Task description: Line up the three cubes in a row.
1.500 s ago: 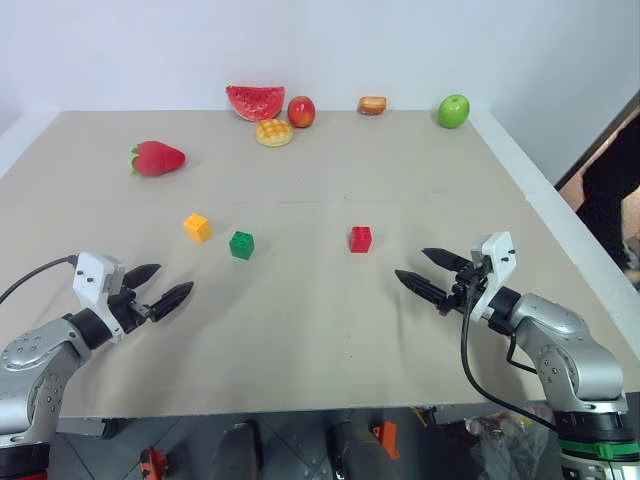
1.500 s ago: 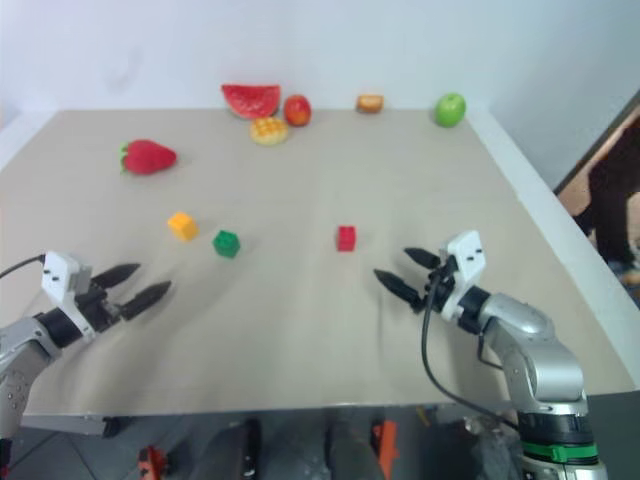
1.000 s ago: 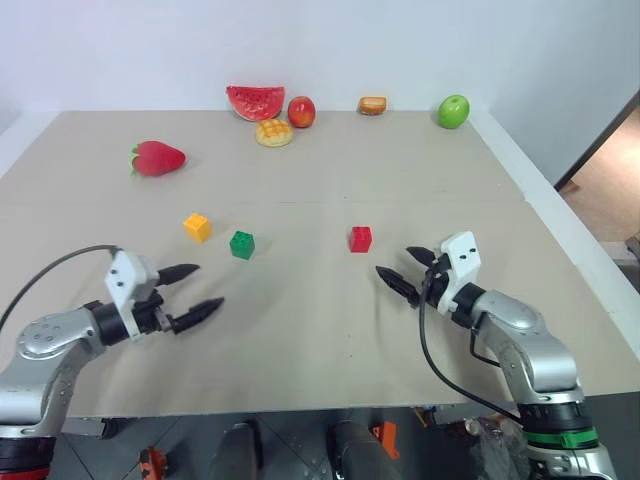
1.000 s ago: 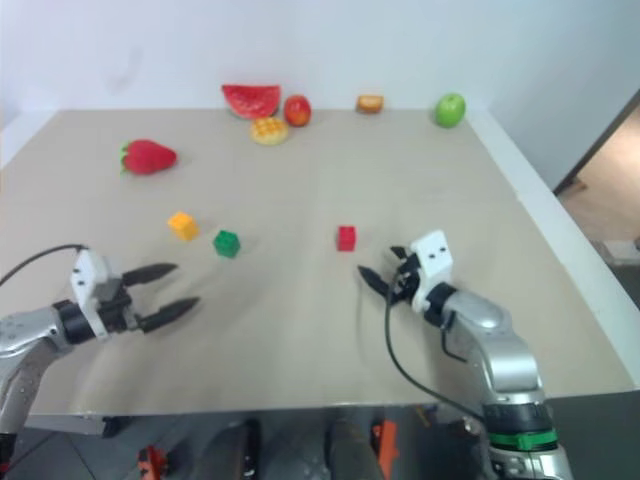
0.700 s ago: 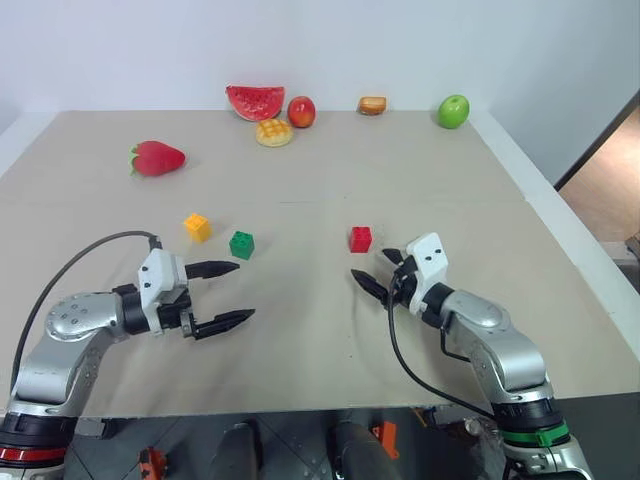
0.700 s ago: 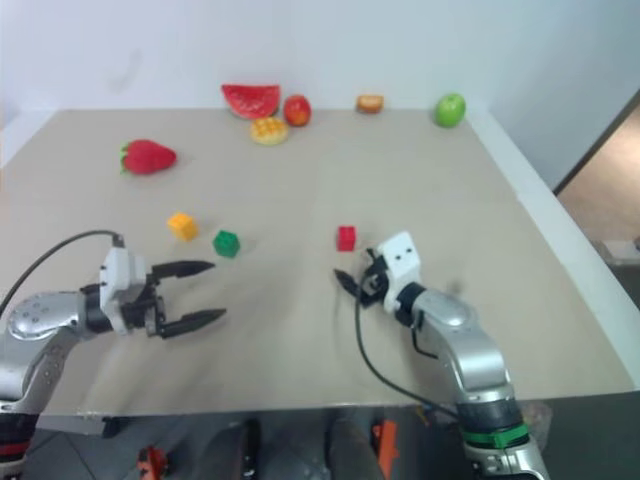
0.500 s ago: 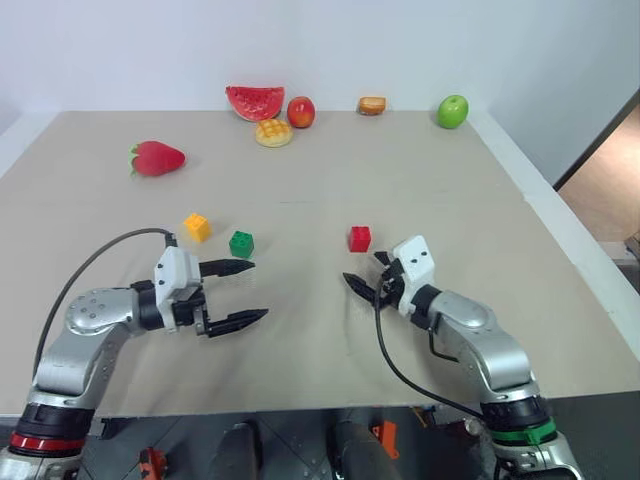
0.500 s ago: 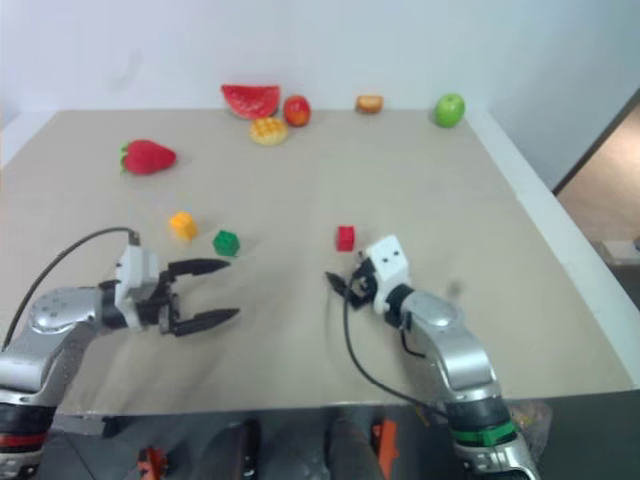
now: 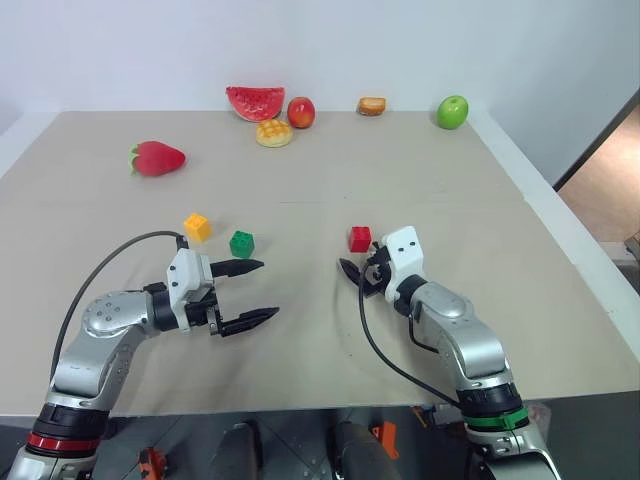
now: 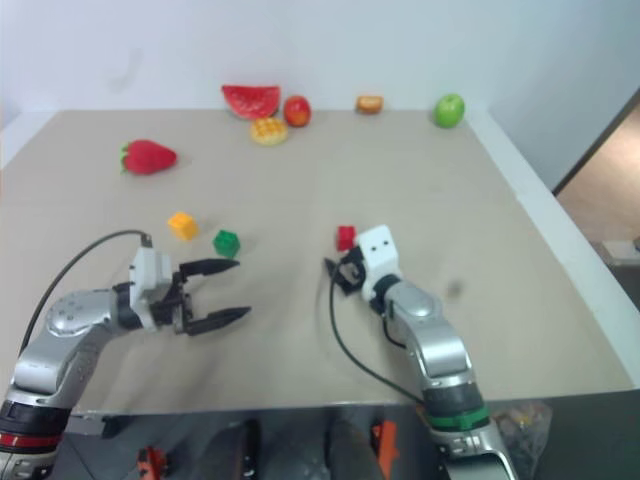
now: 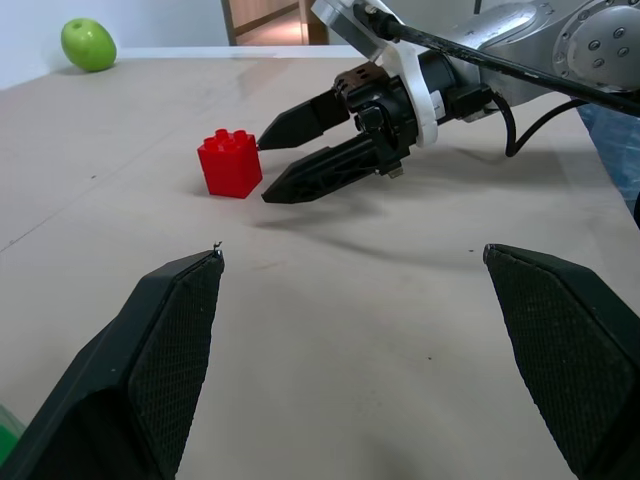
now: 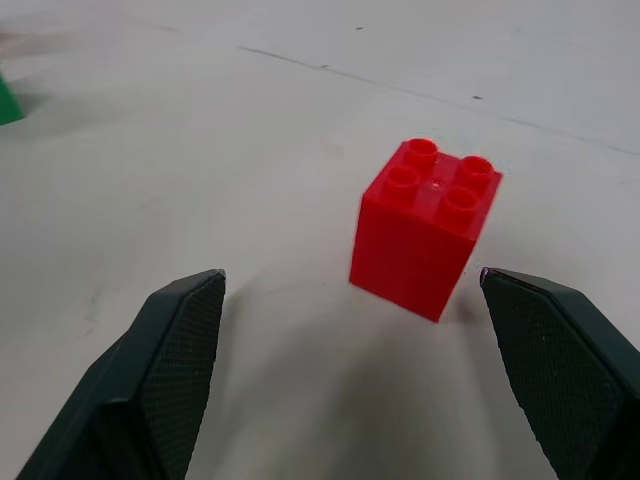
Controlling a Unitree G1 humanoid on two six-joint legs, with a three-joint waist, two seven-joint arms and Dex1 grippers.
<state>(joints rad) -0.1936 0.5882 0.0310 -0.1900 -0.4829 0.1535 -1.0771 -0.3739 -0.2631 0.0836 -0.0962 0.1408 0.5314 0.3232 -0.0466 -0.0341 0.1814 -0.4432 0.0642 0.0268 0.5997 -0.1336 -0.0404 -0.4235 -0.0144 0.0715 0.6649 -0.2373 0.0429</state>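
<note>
Three cubes at mid-frame on tan table (image 9: 420,160): yellow-orange cube (image 9: 197,227) left, green cube (image 9: 241,243) just beside, red cube (image 9: 359,238) well apart at centre. Left gripper (image 9: 250,293), fingers spread wide, lower left below green cube. Right gripper (image 9: 353,273), fingers likewise wide, tips near red cube, holding nothing.

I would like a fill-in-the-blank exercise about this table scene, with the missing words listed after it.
1. The right pincer stands open just in front of the ____ cube.
2. The green cube lies next to the ____ cube.
3. The open left pincer holds ____.
4. Near the table's left edge lies a toy ____.

Missing words: red; yellow-orange; nothing; strawberry
</note>
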